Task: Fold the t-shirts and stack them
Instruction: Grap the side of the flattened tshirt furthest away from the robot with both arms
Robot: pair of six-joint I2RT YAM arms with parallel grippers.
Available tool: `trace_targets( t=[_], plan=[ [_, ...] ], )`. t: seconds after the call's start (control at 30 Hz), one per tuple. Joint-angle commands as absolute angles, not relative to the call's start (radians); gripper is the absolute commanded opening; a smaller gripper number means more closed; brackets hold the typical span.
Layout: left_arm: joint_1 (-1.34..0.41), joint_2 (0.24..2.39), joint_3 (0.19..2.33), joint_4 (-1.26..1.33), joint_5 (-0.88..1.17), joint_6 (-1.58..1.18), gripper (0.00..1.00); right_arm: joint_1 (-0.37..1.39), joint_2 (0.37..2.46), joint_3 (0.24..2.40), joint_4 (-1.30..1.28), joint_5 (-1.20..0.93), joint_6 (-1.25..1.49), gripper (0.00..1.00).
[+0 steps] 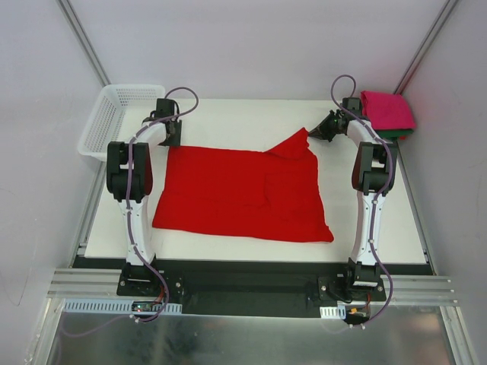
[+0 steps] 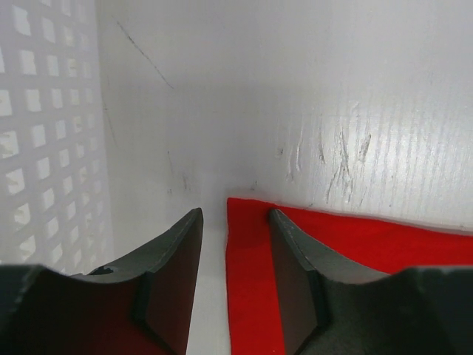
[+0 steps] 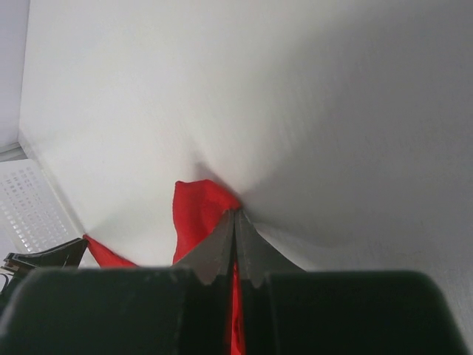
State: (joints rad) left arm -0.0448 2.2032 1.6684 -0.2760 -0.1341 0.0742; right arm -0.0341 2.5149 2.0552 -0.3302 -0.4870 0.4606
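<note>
The bright red t-shirt lies spread flat across the middle of the table. My right gripper is shut on its far right corner and holds that corner raised; the right wrist view shows the gripper pinching red cloth. My left gripper stands open and low at the far left corner. In its own view the gripper straddles the shirt's edge, one finger over cloth, the other over bare table. A folded magenta-pink t-shirt rests on a dark green one at the far right.
A white mesh basket sits at the far left corner, close beside my left gripper, and its wall fills the left of that wrist view. White walls enclose the table on three sides.
</note>
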Motion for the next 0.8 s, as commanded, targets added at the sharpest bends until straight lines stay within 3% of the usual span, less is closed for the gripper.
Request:
trace_targets(
  t=[0.0, 0.2, 0.47, 0.77],
  plan=[
    [-0.046, 2.233, 1.709, -0.301, -0.132, 0.086, 0.34, -0.043, 2.526, 2.040, -0.333, -0.483, 0.462, 0.01],
    [-0.046, 2.244, 1.703, -0.310, -0.124, 0.080, 0.25, -0.043, 2.528, 2.042, -0.331, -0.485, 0.463, 0.01],
    [-0.046, 2.230, 1.675, -0.314, -0.118, 0.061, 0.00, -0.043, 2.528, 2.042, -0.327, -0.489, 0.463, 0.01],
    [-0.046, 2.158, 1.631, -0.314, -0.115, 0.040, 0.00, -0.051, 2.473, 1.993, -0.290, -0.488, 0.439, 0.01]
  ],
)
